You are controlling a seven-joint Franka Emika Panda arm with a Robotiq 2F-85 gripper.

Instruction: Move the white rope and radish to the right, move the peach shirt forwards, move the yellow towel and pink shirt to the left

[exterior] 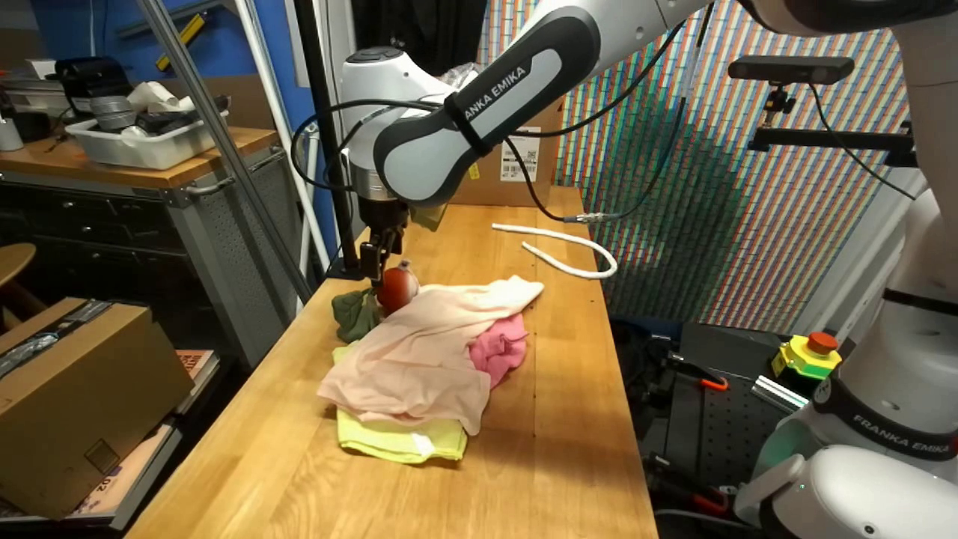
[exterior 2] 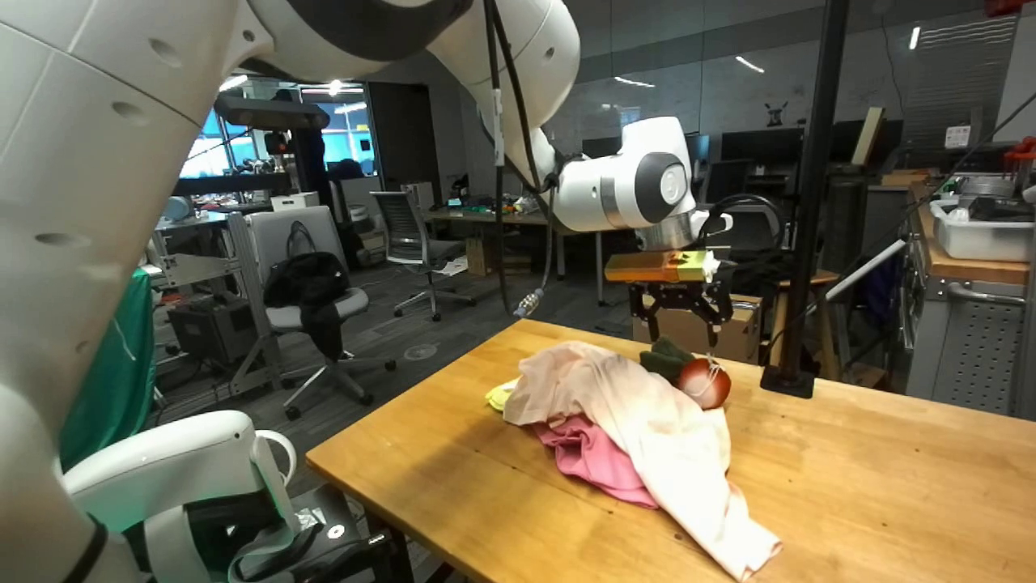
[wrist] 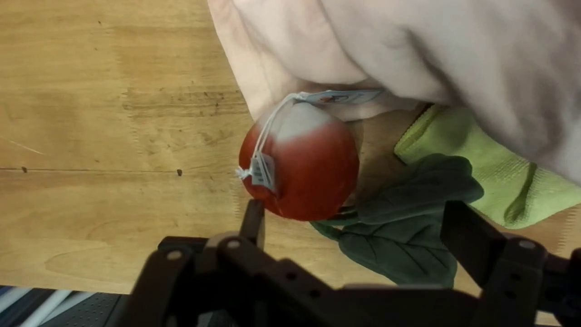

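Observation:
The radish (wrist: 304,168), red with a white tip and green leaves (wrist: 399,240), lies on the table against the edge of the peach shirt (exterior: 419,359). My gripper (wrist: 355,206) is open just above it, pointing down; in the wrist view one fingertip overlaps the red body's edge and the other the leaves. Nothing is held. Spread in a heap, the peach shirt covers most of the yellow towel (exterior: 404,442) and part of the pink shirt (exterior 2: 599,461). Apart from the pile, the white rope (exterior: 555,235) lies in a bend near the table's edge in an exterior view.
A black upright pole (exterior 2: 817,202) stands at the table's edge close to the gripper and radish. At the far end of the table (exterior: 247,471) in an exterior view is a cardboard box (exterior: 539,168). A loose cable (exterior 2: 498,202) hangs from the arm.

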